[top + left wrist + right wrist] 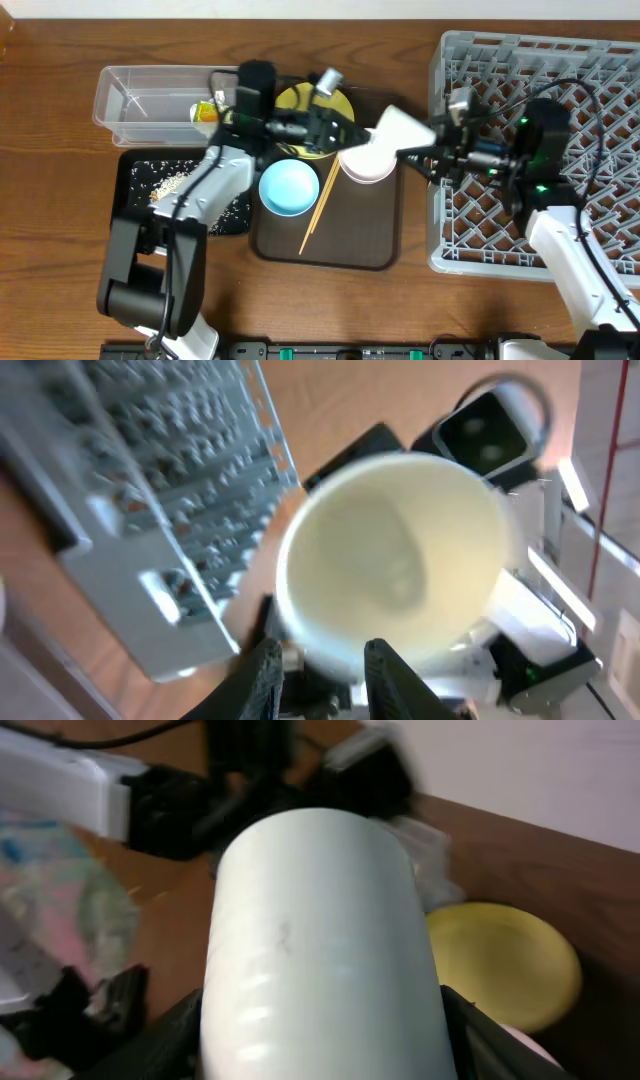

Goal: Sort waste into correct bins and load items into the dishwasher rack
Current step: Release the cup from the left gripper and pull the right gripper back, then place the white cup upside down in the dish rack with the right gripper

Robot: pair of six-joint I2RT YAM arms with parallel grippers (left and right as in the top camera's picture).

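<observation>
The small white cup [400,127] hangs on its side above the brown tray, and my right gripper [428,145] is shut on its body. In the right wrist view the cup [320,940] fills the space between both dark fingers [170,1040]. My left gripper [348,130] faces the cup's mouth [390,570] with its fingers [262,672] apart and nothing between them. The white bowl [367,164], light blue bowl [290,187] and chopsticks [320,205] lie on the tray. The yellow plate [305,103] is partly hidden under my left arm. The grey dishwasher rack [590,70] stands at the right.
The clear container [150,95] at the back left holds the yellow-green wrapper [207,110]. In front of it, the black tray [135,170] holds white rice scraps. The dark brown serving tray [350,245] sits mid-table. Both arms meet over it.
</observation>
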